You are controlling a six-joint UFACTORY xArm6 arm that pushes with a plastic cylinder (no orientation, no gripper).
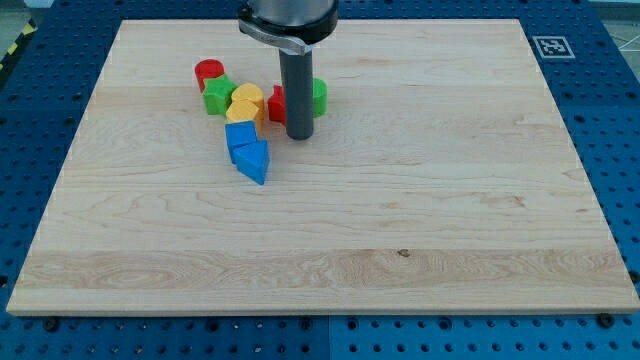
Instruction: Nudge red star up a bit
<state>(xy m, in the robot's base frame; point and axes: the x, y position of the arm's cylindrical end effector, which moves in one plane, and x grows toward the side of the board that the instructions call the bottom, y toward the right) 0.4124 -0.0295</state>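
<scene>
The red star lies in the upper left part of the wooden board, mostly hidden behind my rod. My tip rests on the board just below and right of the red star, touching or nearly touching it. A green block sits right behind the rod. A yellow block is to the star's left, then a green block and a red cylinder. A blue cube and a blue triangular block lie below the yellow one.
The board sits on a blue perforated table. A fiducial marker is at the board's top right corner. The arm's dark mount hangs over the top edge.
</scene>
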